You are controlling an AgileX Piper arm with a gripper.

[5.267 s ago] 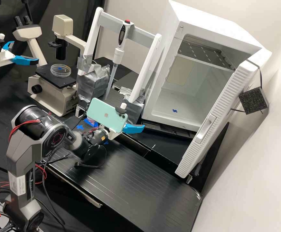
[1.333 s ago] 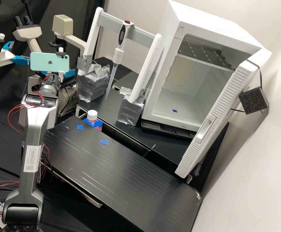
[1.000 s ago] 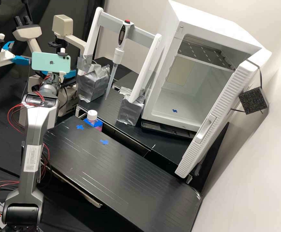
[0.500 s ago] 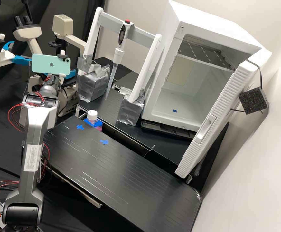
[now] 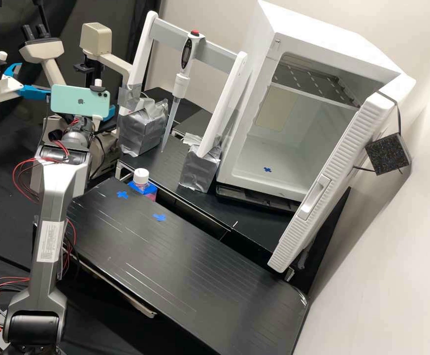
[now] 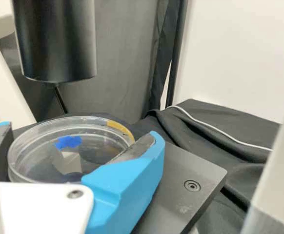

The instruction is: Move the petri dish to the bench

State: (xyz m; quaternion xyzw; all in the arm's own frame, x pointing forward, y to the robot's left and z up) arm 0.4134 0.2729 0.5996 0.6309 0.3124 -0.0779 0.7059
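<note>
- Evidently, the gripper [image 5: 109, 113] hung at the microscope [image 5: 96, 39], fingers apart around the petri dish [image 6: 95, 146].
- The microscope's stage [image 6: 173, 180] ran past one finger to its edge.

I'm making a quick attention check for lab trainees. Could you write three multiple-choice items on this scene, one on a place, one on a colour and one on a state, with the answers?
1. Where is the petri dish?
A) On the bench
B) At the microscope's stage
C) Under the pipette

2. What colour is the cap of the bottle?
A) White
B) Red
C) Green

3. How does the door of the white cabinet stand?
A) Shut
B) Taken off
C) Open

Answers:
1. B: the wrist view shows the dish at the dark stage plate, near the black lens barrel.
2. A: the high view shows a white cap above blue tape.
3. C: the high view looks past the door at the cabinet's shelf and inner walls.
</note>
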